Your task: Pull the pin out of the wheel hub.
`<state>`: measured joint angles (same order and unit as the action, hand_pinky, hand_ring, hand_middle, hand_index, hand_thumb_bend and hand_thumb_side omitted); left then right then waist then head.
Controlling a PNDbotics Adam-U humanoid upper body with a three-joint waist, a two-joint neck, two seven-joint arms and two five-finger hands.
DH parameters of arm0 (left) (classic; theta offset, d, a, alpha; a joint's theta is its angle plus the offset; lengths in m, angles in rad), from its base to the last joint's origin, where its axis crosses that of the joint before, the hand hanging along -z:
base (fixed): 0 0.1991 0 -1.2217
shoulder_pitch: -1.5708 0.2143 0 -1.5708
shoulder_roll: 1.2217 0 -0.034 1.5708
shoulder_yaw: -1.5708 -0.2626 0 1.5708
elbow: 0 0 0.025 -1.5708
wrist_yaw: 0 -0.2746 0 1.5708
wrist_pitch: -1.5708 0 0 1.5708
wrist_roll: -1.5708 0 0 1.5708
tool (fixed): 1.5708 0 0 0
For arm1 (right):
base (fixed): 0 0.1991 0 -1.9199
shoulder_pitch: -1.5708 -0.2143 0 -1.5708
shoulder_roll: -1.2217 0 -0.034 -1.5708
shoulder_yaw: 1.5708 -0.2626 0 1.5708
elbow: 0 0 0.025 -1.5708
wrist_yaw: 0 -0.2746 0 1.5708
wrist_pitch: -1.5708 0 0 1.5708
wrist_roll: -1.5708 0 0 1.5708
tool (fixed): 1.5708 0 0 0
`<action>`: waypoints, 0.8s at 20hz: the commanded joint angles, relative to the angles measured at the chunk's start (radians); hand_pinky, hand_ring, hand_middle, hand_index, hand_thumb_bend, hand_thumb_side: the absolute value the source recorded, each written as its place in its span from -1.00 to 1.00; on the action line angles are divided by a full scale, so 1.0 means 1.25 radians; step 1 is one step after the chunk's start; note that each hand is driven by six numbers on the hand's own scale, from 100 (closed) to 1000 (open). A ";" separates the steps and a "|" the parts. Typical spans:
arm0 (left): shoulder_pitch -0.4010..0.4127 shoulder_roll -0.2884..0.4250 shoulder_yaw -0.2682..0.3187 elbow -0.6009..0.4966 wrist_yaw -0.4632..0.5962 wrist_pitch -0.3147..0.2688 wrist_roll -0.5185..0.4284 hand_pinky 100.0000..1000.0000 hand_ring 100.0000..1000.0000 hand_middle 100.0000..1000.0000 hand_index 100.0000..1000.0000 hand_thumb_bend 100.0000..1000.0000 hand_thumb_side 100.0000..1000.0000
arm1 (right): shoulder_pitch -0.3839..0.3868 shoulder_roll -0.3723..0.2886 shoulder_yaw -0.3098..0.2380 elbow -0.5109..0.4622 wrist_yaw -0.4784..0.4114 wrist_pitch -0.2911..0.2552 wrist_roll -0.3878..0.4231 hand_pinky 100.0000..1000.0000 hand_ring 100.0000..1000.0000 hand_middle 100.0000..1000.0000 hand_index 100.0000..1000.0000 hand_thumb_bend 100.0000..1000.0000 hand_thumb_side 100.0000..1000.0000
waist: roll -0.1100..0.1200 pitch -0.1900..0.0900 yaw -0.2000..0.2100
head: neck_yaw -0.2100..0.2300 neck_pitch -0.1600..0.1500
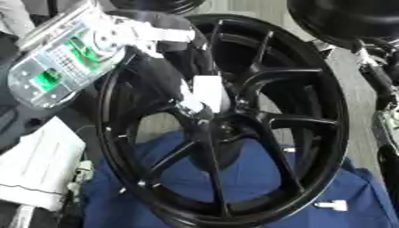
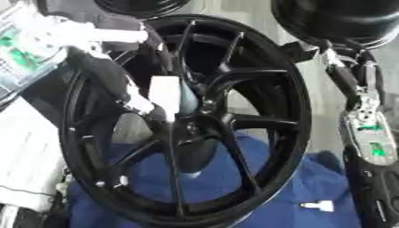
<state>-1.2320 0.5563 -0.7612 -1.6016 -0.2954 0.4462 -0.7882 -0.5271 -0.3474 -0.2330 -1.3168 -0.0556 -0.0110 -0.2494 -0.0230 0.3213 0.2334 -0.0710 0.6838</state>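
— At the hub (image 1: 209, 119) of the black spoked wheel (image 1: 311, 133), is that white piece the pin?

— I take it to be. The white pin (image 1: 207, 90) stands out of the centre, where the spokes meet. The left hand (image 1: 160, 75) has reached in from the upper left and lies against it, dark on dark. I cannot tell whether it has closed on the pin or only rests beside it.

— How should the pull go?

— Straight along the pin's own axis, I'd judge, out of the hub and toward the camera. A sideways tug could jam it in the bore or rock the wheel, which stands tilted on its rim. Getting a hold close to the hub face should keep it from slipping off.

— And the other arm?

— The right forearm (image 2: 372, 147) shows, down the right edge and well apart from the hub. Its hand is in view but not on the wheel, so nothing visible steadies the rim.

— What's underneath?

— A blue cloth (image 1: 273, 178), soft and rumpled, so the wheel may shift. A small white part (image 2: 318, 205) lies on it near the lower right. A white box (image 1: 35, 164) sits to the left, and another dark wheel (image 1: 343, 18) is behind.
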 commanded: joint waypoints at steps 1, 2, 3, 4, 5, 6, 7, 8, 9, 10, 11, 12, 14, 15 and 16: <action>-0.011 0.001 0.006 0.002 -0.004 0.088 -0.095 0.73 0.50 0.38 0.44 0.12 -0.28 | -0.010 -0.011 0.000 -0.007 0.003 0.000 0.000 0.72 0.36 0.38 0.65 -0.18 -0.23 | 0.000 -0.014 -0.002 | 0.004 -0.006; -0.011 0.000 0.007 0.003 -0.004 0.088 -0.095 0.73 0.49 0.36 0.45 0.12 -0.28 | -0.010 -0.010 0.000 -0.007 0.003 0.000 0.000 0.72 0.36 0.38 0.65 -0.18 -0.24 | 0.000 -0.014 -0.002 | 0.004 -0.007; -0.012 -0.002 0.008 0.002 -0.003 0.087 -0.095 0.72 0.45 0.32 0.44 0.11 -0.28 | -0.009 -0.009 0.000 -0.007 0.003 0.000 0.000 0.72 0.36 0.38 0.65 -0.18 -0.23 | 0.000 -0.014 -0.002 | 0.005 -0.007; -0.013 -0.004 0.009 0.000 0.000 0.087 -0.095 0.71 0.42 0.26 0.43 0.10 -0.28 | -0.009 -0.009 0.000 -0.006 0.004 0.001 0.000 0.72 0.36 0.38 0.65 -0.18 -0.23 | 0.000 -0.013 -0.002 | 0.005 -0.007; -0.014 -0.005 0.009 -0.002 0.001 0.088 -0.095 0.70 0.40 0.24 0.43 0.09 -0.29 | -0.009 -0.008 0.000 -0.006 0.004 0.001 0.000 0.72 0.36 0.38 0.65 -0.18 -0.23 | 0.000 -0.013 -0.002 | 0.006 -0.007; -0.015 -0.005 0.009 -0.003 0.000 0.088 -0.095 0.68 0.35 0.18 0.42 0.09 -0.31 | -0.009 -0.008 0.000 -0.007 0.004 0.001 0.000 0.72 0.36 0.38 0.65 -0.18 -0.23 | 0.000 -0.013 -0.002 | 0.006 -0.007; -0.015 -0.006 0.008 -0.004 -0.003 0.089 -0.095 0.68 0.34 0.17 0.42 0.09 -0.32 | -0.009 -0.008 0.000 -0.007 0.004 0.001 0.001 0.72 0.36 0.38 0.65 -0.18 -0.23 | 0.000 -0.013 -0.003 | 0.007 -0.007; -0.016 -0.006 0.008 -0.004 -0.006 0.088 -0.095 0.66 0.31 0.14 0.39 0.07 -0.35 | -0.009 -0.008 0.000 -0.007 0.004 0.001 0.001 0.72 0.36 0.38 0.65 -0.18 -0.23 | 0.000 -0.012 -0.003 | 0.007 -0.006; -0.016 -0.007 0.007 -0.004 -0.010 0.087 -0.095 0.65 0.30 0.14 0.38 0.06 -0.37 | -0.009 -0.008 0.000 -0.007 0.004 0.001 0.000 0.72 0.36 0.38 0.65 -0.18 -0.23 | 0.000 -0.012 -0.003 | 0.007 -0.006; -0.017 -0.008 0.006 -0.005 -0.014 0.085 -0.095 0.65 0.30 0.13 0.38 0.04 -0.39 | -0.008 -0.008 0.000 -0.007 0.004 0.001 0.000 0.72 0.36 0.38 0.65 -0.18 -0.23 | 0.000 -0.012 -0.003 | 0.008 -0.007; -0.017 -0.009 0.006 -0.005 -0.019 0.083 -0.095 0.65 0.29 0.13 0.38 0.02 -0.41 | -0.008 -0.008 0.000 -0.007 0.004 0.001 0.000 0.72 0.37 0.38 0.65 -0.18 -0.23 | 0.001 -0.012 -0.004 | 0.008 -0.007; -0.018 -0.010 0.005 -0.004 -0.025 0.080 -0.095 0.63 0.28 0.12 0.36 -0.01 -0.44 | -0.008 -0.008 0.000 -0.007 0.004 0.001 0.000 0.72 0.37 0.38 0.66 -0.18 -0.23 | 0.001 -0.012 -0.004 | 0.008 -0.007; -0.019 -0.014 0.003 -0.003 -0.044 0.075 -0.095 0.62 0.26 0.10 0.34 -0.06 -0.47 | -0.009 -0.007 0.001 -0.008 0.004 0.001 0.001 0.72 0.37 0.38 0.66 -0.18 -0.23 | 0.001 -0.012 -0.004 | 0.009 -0.007; -0.019 -0.016 0.002 -0.002 -0.055 0.072 -0.095 0.61 0.25 0.09 0.33 -0.07 -0.48 | -0.009 -0.007 0.001 -0.008 0.004 0.001 0.001 0.72 0.37 0.38 0.66 -0.18 -0.23 | 0.001 -0.012 -0.005 | 0.010 -0.007; -0.019 -0.019 0.002 -0.001 -0.064 0.070 -0.095 0.60 0.24 0.08 0.32 -0.09 -0.46 | -0.009 -0.007 0.001 -0.008 0.004 0.001 0.002 0.72 0.37 0.38 0.66 -0.18 -0.23 | 0.001 -0.012 -0.005 | 0.010 -0.007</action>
<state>-1.2330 0.5274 -0.7660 -1.5959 -0.3597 0.4331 -0.8013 -0.5272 -0.3425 -0.2328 -1.3167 -0.0556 -0.0100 -0.2485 -0.0232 0.3239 0.2282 -0.0624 0.6837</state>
